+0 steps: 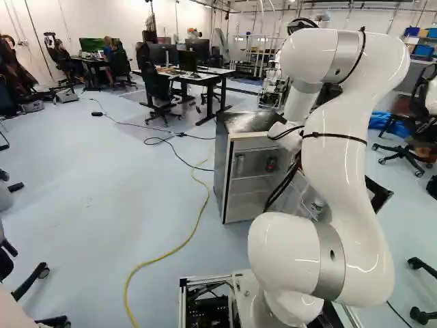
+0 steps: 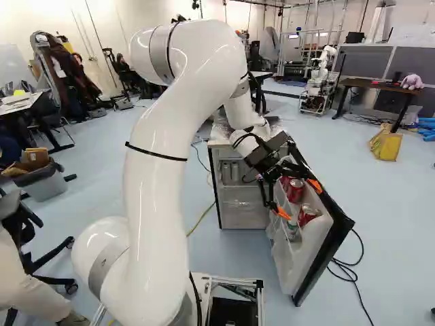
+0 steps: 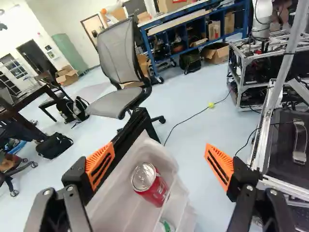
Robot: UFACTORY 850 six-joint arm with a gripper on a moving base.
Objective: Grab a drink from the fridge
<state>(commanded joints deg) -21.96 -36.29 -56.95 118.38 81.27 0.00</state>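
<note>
One big floor (image 2: 391,204): right of the fridge door there looks to be good room to bring a drink out. A black cord (image 2: 355,268) lies on that side, so my wheels should miss it.
My arm (image 2: 156,163): it reaches from the near side to the fridge. I should go slow, since my wrist is close to the top of it.
Fridge (image 1: 249,123): it stands at the far end of my reach, so I must not bump its near edge as I back off.
Fridge door (image 2: 326,251): wide open, swung out to the right. Its dark edge is just by one finger, so I must not push down or sideways on it.
Door shelf (image 3: 166,155): its white walls are close around the drink. I should lift up past the rim, then pull back.
My gripper (image 3: 159,146): spread apart, holding nothing. I should slide it a bit deeper, line up both orange pads (image 3: 100,164), then squeeze softly.
Red can (image 3: 153,188): in the door shelf, ahead of my fingers, with its lid showing. The right base view shows two red ones; I cannot tell which this is. Too hard a squeeze could dent it.
</note>
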